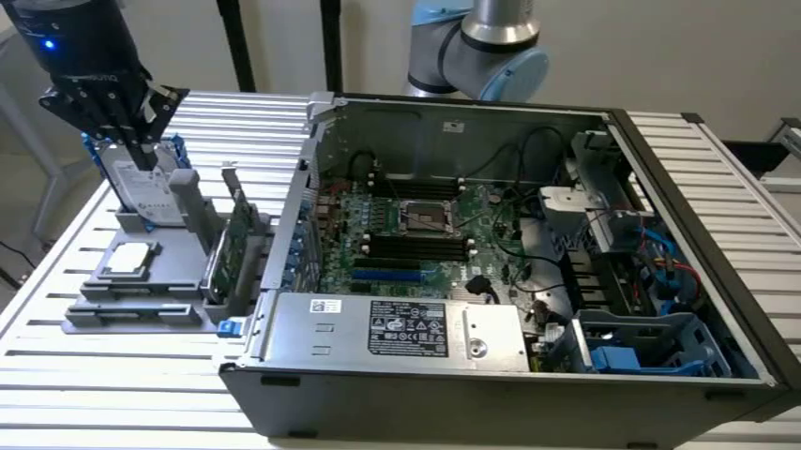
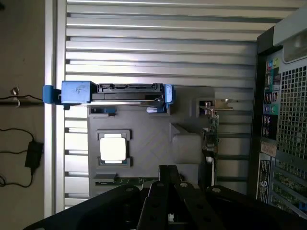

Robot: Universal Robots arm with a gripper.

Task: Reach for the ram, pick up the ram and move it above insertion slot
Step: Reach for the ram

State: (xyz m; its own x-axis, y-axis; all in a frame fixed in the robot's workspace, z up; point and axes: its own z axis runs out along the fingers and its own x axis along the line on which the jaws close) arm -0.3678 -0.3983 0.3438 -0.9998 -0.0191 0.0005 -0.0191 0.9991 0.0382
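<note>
wrist view: gripper (image 2: pixel 170 168) clenched on nothing, hangs above grey fixture (image 2: pixel 153 129), not touching ram (image 2: pixel 120 180). ram seen edge-on in narrow groove at fixture edge, judged parked so for pinch from above. pc case (image 1: pixel 501 375) lies on side, open, so motherboard slots (image 1: pixel 414 246) face up. count: one ram, one cpu (image 2: pixel 114 147), one hard drive (image 2: pixel 124 91), one expansion card (image 2: pixel 211 129).

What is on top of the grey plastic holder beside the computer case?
A silver square processor, an upright hard drive in a blue frame, a green expansion card on edge, and a thin green ram stick; the black gripper hides one end of it.
</note>
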